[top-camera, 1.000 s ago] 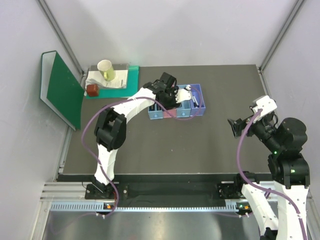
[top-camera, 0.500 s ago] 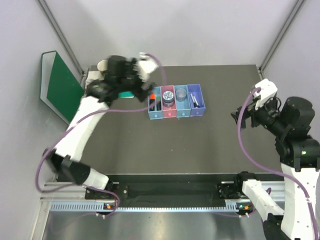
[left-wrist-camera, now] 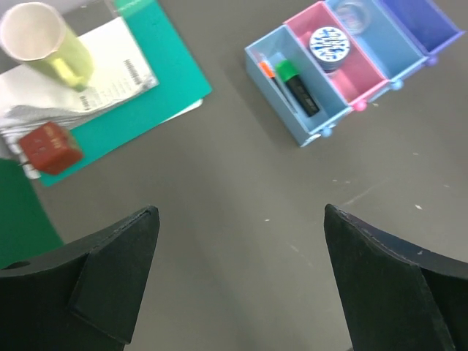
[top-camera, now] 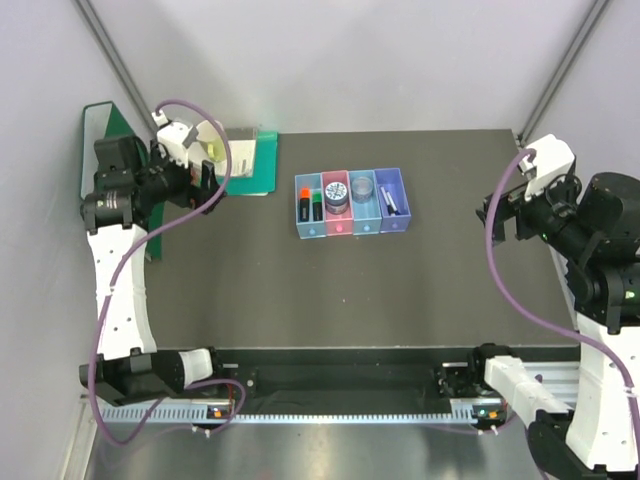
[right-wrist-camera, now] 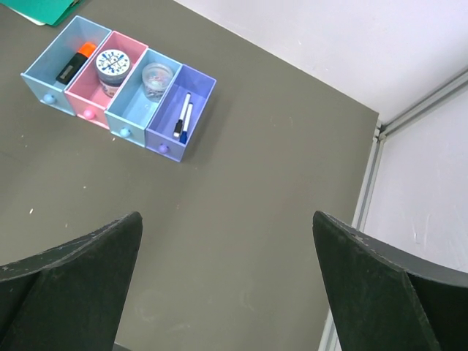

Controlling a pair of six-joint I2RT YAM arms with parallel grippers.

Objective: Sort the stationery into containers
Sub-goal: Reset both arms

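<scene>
We are failing to make out what is filling the tub [right-wrist-camera: 156,75], and the left arm is hiding much of the green folder [top-camera: 118,125]. A cup [left-wrist-camera: 44,40] and a red block [left-wrist-camera: 50,146] are sitting on papers left of the bins [top-camera: 350,228], which are holding highlighters [left-wrist-camera: 296,86], tin [left-wrist-camera: 329,46], tub and pens [right-wrist-camera: 183,117] in turn. The left fingers [left-wrist-camera: 110,278] and right fingers [right-wrist-camera: 66,278] are hanging wide apart above the counter [top-camera: 350,290], gripping nothing.

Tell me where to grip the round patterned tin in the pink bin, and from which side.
Grip the tin by its curved side wall, coming straight down from above. It lies flat, lid up, and the long walls of the pink bin look close on both sides, so probably set the fingers along the bin's length, where bare floor shows.
</scene>
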